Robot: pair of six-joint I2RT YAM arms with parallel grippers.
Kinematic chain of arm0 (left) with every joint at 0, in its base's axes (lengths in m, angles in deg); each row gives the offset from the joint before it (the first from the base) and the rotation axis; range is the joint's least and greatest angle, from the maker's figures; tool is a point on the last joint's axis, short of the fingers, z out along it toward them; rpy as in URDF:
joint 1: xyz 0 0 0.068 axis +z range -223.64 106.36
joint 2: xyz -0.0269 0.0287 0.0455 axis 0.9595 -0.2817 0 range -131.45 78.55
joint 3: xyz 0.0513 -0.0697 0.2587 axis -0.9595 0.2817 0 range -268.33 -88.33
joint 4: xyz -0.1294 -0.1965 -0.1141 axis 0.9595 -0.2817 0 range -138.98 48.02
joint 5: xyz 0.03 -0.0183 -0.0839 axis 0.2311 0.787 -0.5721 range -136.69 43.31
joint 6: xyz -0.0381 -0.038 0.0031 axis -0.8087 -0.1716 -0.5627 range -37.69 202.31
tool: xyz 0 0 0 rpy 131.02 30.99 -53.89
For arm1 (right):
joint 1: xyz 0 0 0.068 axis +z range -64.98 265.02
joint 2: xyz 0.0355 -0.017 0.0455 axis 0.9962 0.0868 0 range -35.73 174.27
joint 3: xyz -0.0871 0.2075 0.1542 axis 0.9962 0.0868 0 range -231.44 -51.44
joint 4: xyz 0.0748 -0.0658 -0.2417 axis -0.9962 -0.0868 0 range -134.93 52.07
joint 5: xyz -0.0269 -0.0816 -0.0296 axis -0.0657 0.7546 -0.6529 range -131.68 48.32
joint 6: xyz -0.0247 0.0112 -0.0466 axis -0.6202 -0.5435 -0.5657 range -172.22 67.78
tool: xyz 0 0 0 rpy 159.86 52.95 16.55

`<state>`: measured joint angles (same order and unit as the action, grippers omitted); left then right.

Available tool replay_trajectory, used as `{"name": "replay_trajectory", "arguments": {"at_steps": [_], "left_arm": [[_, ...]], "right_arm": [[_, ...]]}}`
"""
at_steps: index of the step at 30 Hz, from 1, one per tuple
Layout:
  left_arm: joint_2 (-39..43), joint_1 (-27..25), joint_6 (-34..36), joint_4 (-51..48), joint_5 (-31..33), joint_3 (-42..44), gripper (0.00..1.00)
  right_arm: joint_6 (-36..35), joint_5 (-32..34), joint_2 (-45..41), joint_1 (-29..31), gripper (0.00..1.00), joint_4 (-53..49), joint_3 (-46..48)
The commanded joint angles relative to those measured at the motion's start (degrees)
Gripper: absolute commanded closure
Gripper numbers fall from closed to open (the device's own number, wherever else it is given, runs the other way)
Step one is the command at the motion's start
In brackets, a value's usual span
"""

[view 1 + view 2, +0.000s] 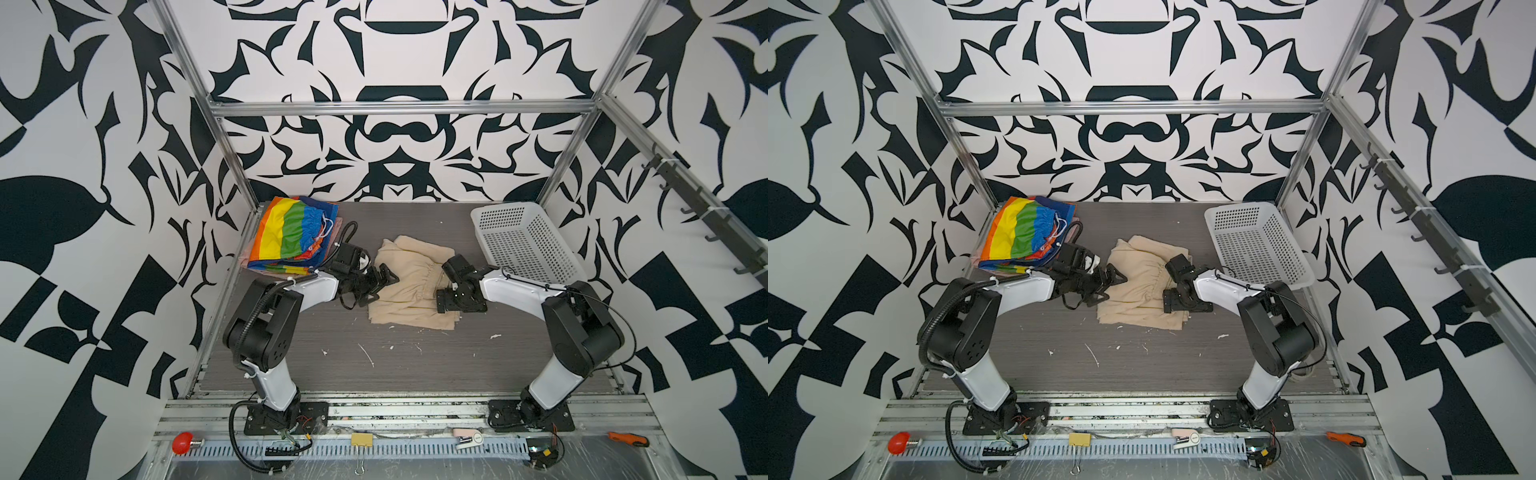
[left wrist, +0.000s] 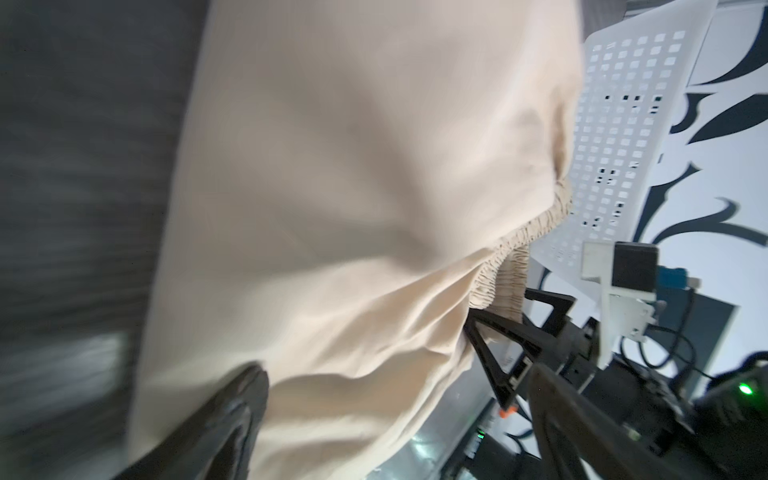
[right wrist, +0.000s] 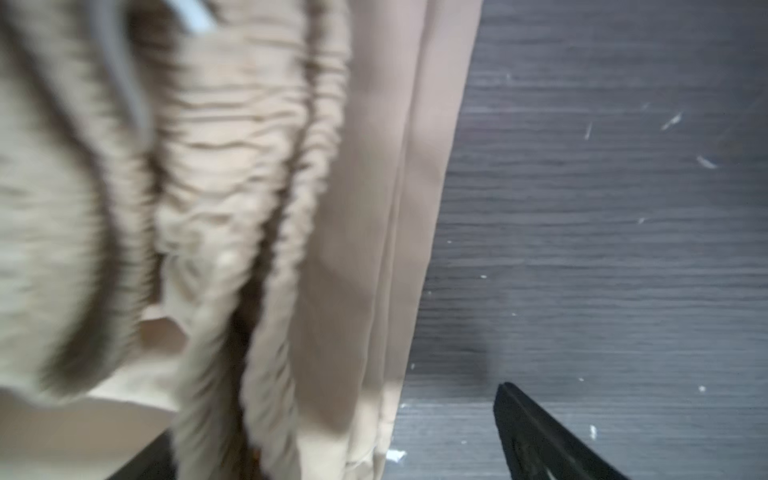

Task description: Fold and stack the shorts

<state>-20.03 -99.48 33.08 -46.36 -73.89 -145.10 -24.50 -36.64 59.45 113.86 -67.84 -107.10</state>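
Note:
The beige shorts (image 1: 409,291) (image 1: 1142,291) lie crumpled at mid-table, gathered waistband (image 3: 232,166) on the right. My left gripper (image 1: 380,282) (image 2: 395,415) is open at their left edge, with cloth (image 2: 353,208) between its wide jaws. My right gripper (image 1: 446,301) (image 3: 332,449) points down over the waistband side, open, straddling the cloth's folded edge. The rainbow-striped shorts (image 1: 291,232) (image 1: 1023,232) lie folded at the back left on top of the pink shorts (image 1: 247,259), of which only an edge shows.
A white perforated basket (image 1: 528,245) (image 1: 1258,245) stands tilted at the back right, also in the left wrist view (image 2: 623,124). White scraps (image 1: 365,353) dot the dark table. Metal frame posts flank the table; small tools lie on the front rail (image 1: 361,440).

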Motion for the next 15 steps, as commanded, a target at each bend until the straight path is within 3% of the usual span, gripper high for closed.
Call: {"name": "replay_trajectory", "arguments": {"at_steps": [1, 4, 8, 15], "left_arm": [[5.80, 0.01, 11.53, -10.65, 9.14, -8.22, 0.01], [3.82, 1.16, 17.66, -18.08, 14.09, -13.94, 0.01], [-2.77, 4.05, 20.82, -26.60, 10.12, -20.70, 0.01], [-11.97, 3.97, 23.00, -31.12, 8.07, -25.82, 0.01]], "right_arm": [[-1.33, -1.70, -6.19, -1.29, 0.00, -1.03, -1.94], [-1.53, -4.34, -9.50, -4.15, 0.00, -1.18, -2.32], [-1.79, -7.75, -11.64, -7.56, 0.00, -1.30, -2.11], [-1.97, -9.25, -14.23, -9.21, 0.00, -0.53, -0.92]]}}
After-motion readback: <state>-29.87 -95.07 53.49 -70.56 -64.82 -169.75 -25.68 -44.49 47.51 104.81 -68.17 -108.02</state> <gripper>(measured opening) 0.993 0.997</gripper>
